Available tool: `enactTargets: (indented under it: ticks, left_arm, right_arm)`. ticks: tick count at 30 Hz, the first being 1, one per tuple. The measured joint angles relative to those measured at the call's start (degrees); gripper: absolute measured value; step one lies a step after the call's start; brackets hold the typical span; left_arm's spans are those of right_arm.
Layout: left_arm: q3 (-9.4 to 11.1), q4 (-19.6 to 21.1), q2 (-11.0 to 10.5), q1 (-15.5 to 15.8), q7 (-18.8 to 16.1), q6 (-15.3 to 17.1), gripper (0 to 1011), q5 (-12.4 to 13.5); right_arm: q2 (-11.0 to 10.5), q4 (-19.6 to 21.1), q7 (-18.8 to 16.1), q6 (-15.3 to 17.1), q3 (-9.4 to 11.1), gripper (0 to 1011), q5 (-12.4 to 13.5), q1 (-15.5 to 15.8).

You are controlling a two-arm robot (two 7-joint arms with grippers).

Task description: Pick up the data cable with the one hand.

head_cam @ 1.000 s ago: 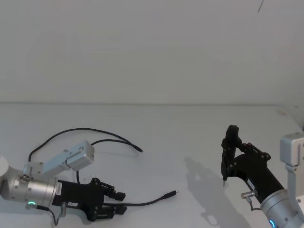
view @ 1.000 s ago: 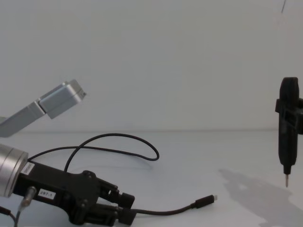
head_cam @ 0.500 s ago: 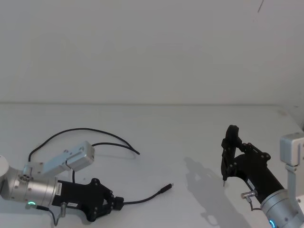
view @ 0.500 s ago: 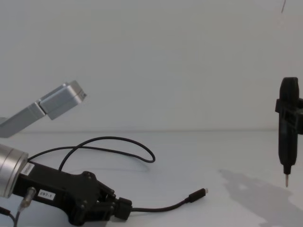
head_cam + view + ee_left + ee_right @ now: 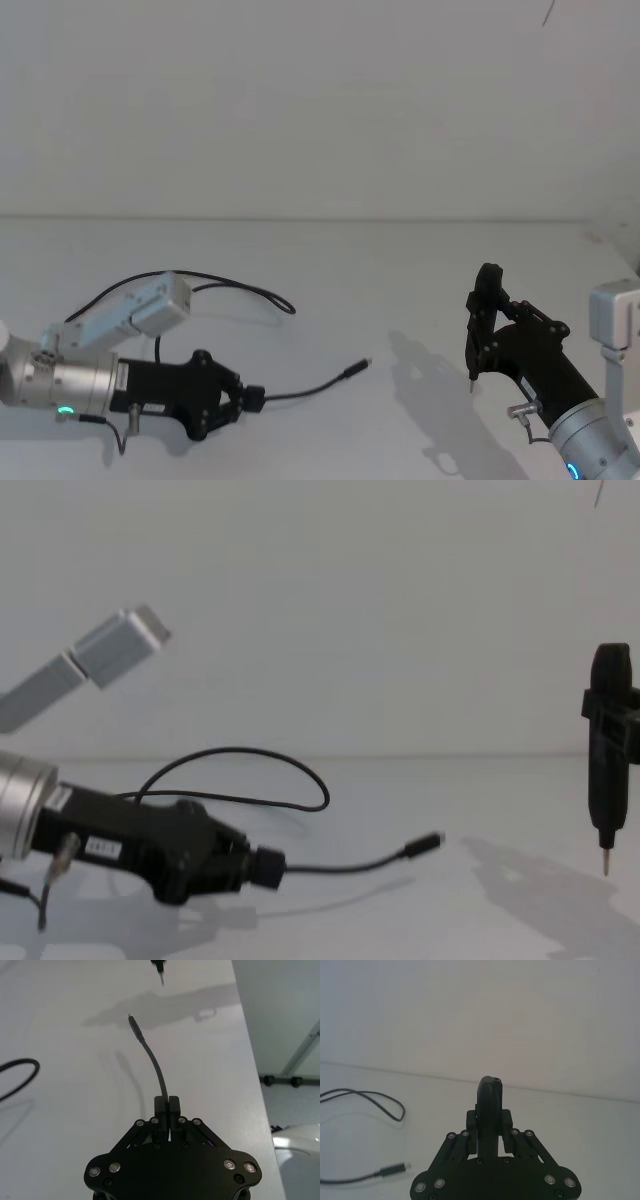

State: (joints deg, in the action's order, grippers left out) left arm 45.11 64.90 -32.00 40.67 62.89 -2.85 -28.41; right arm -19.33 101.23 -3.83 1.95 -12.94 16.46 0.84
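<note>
Black data cable [image 5: 312,387]: pinched close to its plug end by the left gripper [image 5: 254,398]. The free stretch arcs out from the fingers, clear of the worktop [image 5: 380,270], and the chest view shows its shadow below it.
Plug [image 5: 428,840]: small and black with a short silver tip, in the air, pointing toward the right side.
Rest of cable: loose loop [image 5: 240,749] lying on the worktop beyond the left arm.
Left gripper: low over the near-left worktop, roughly level, reaching rightward.
Left fingers [image 5: 161,1105]: pressed together on the cable.
Right gripper [image 5: 483,335]: near right, well apart from the cable.
Right fingers [image 5: 506,1120]: clamped on a pen-shaped tool [image 5: 606,750], upright, metal tip down.
Worktop: white, plain.
</note>
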Motion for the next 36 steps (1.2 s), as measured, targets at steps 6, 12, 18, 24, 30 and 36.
enactTargets:
  ticks: [6,12,18,24,30,36]
  left_arm:
    - [-1.6,2.7,-1.1,-0.4,-0.7,0.0,40,-1.8]
    - [-2.6,4.9,-2.4,-1.0,-1.0,0.1,40,-3.3]
    - [-3.0,6.2,-3.5,-1.3,-0.7,0.5,40,-4.4]
    - [-3.0,6.8,-4.2,-1.4,0.0,0.7,40,-5.1]
    - [-2.9,7.2,-4.6,-1.5,0.6,0.8,40,-5.6]
    - [-2.9,7.4,-4.9,-1.6,0.9,0.9,40,-5.9]
  right_arm:
    - [0.0,0.0,0.0,0.0,0.0,279,0.0,0.0]
    - [0.0,0.0,0.0,0.0,0.0,279,0.0,0.0]
    - [0.0,0.0,0.0,0.0,0.0,279,0.0,0.0]
    - [0.0,0.0,0.0,0.0,0.0,279,0.0,0.0]
    - [0.5,0.2,0.2,-0.3,0.3,279,0.0,-0.1]
    - [1.8,1.1,0.3,-0.7,0.5,279,0.8,-0.6]
